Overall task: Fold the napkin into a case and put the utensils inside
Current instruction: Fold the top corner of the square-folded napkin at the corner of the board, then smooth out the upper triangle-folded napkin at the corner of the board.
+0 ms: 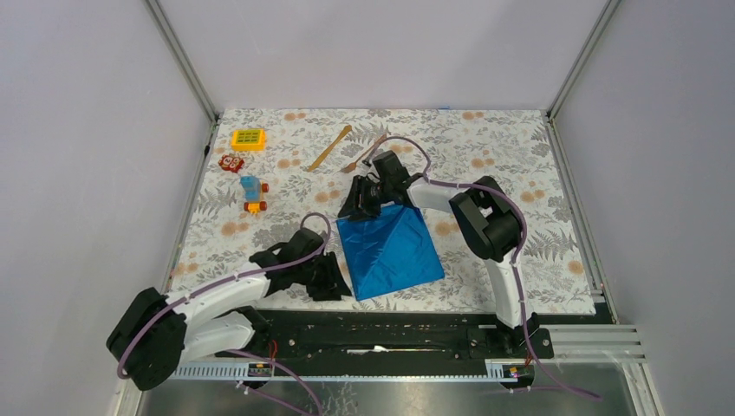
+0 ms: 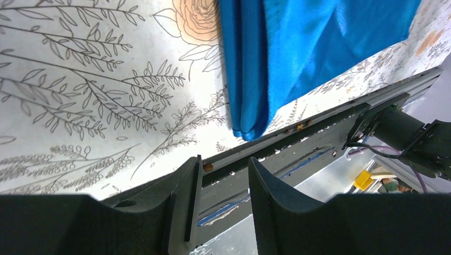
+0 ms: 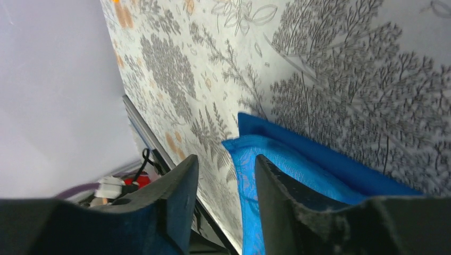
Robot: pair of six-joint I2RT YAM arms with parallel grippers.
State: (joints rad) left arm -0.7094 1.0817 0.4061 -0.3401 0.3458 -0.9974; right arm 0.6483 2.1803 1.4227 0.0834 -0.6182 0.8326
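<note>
**A:** What are the claws doing?

**B:** I'm seeing the left gripper (image 2: 224, 163) sitting partly open with nothing between its fingers. It's hovering just off the near-left corner of the napkin (image 1: 390, 251). The right gripper (image 3: 226, 160) is also standing partly open and gripping nothing. The far-left corner of the cloth is lying just past its tips.

**A:** And the task's things?

**B:** The napkin is lying folded in layers mid-table (image 1: 520, 173), between the two arms. The fork (image 1: 362, 154) and knife-like stick (image 1: 329, 149) are resting side by side beyond it, apart from the cloth.
</note>
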